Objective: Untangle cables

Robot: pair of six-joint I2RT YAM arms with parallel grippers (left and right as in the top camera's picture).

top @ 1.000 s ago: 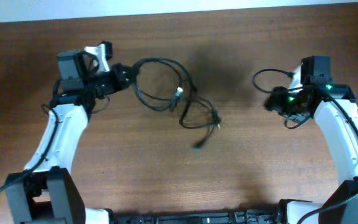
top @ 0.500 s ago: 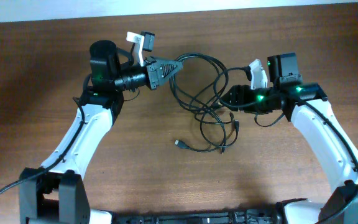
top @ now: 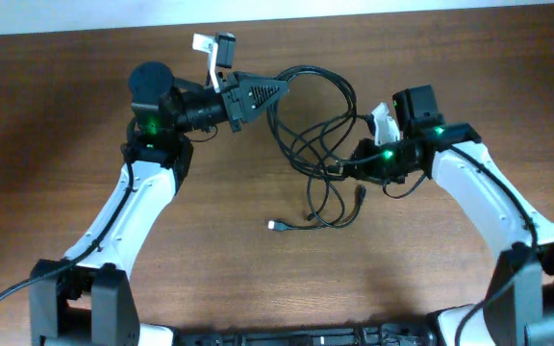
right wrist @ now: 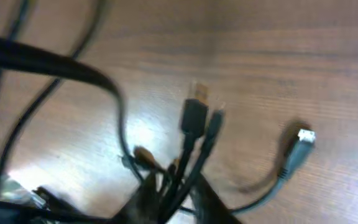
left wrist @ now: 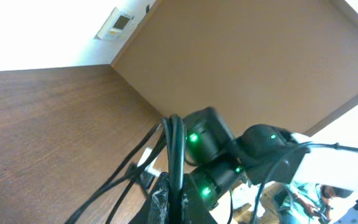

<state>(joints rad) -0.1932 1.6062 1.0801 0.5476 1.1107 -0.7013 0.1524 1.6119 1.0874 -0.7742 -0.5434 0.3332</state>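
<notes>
The left pincer is raised off the desk and clamped shut on a strand of the cables. Its wrist view shows the black cord running straight down into the closed jaws. The likely trouble on this side is a pull that tightens the knot instead of opening it. Several loops cross just beyond its tip, and a hard draw away from the right arm would probably cinch them.

The tangle hangs and lies between the two pincers. One long tail drops to the desk on the near side and ends in a free plug, which could snag in a loop as the bundle lifts.

The right pincer sits low, closed on a bunch of cords. Its wrist view shows a gold-tipped plug and a thinner one sticking out just past the jaws, with a silver connector lying apart on the wood. Since it grips several strands at once, it may drag the whole clump rather than free one cord. A thin strand could also slip out.

For room, the far edge of the desk lies close behind the left pincer, so little space remains there. Bare wood opens outward of each arm. The widest free stretch is on the near side of both pincers, toward the robot's bases.
</notes>
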